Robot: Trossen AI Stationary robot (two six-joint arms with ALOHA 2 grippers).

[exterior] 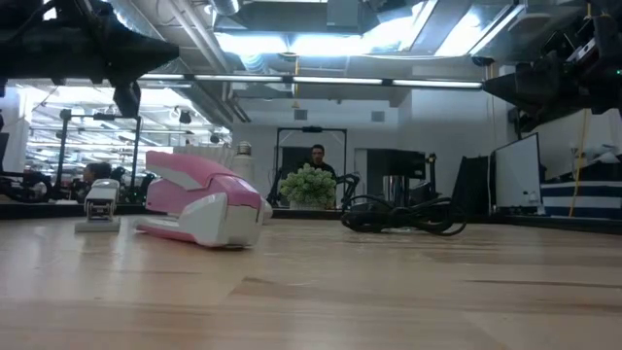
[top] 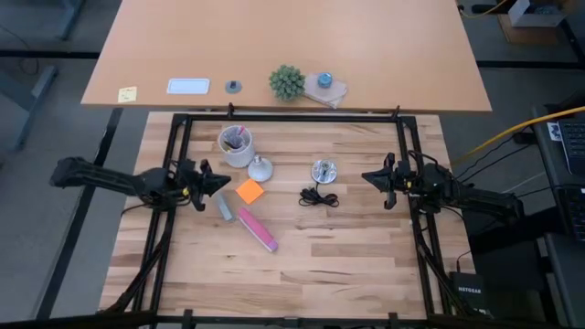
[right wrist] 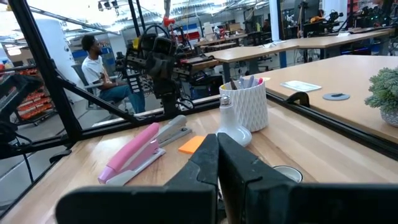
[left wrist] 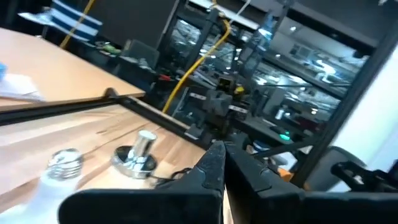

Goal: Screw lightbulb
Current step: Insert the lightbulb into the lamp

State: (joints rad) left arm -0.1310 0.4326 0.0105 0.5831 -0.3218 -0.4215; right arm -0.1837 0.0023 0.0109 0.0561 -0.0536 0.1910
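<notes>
Bulb (top: 260,168) stands on the table (top: 347,274) with its round end down and screw base up, so its long axis is near vertical. Touching or just beside the cup (top: 237,144), on the cup's right-front side. In my right wrist view the bulb (right wrist: 234,124) sits against the cup (right wrist: 244,101) wall, base upward.

Left to right, taking the cup as landmark:
- My left gripper (top: 222,183): left of the cup and a little toward the front edge, fingers pinched together on nothing, tips pointing right.
- Grey stapler (top: 225,209) and pink stapler (top: 258,229): in front of the cup, lying flat.
- Orange pad (top: 249,191): just in front of the bulb, between it and the pink stapler.
- Socket (top: 324,170): right of the cup, well apart from the bulb, opening up, black cord (top: 318,196) coiled in front of it.
- My right gripper (top: 369,177): farthest right, beyond the socket, also closed and empty, tips pointing left.

Key relation: the bulb lies to the right of my left gripper and slightly farther back, near. My right gripper is farther off, with the socket between. Left arm is the nearer one for the pick; right is nearer the socket.

Judgement: left arm already moving. Next move calls for opening the left fingers and taking the bulb by its glass. The cup crowds one side, so the approach should be from the open front-right. The base points up, so the bulb needs inverting before it meets the socket.
</notes>
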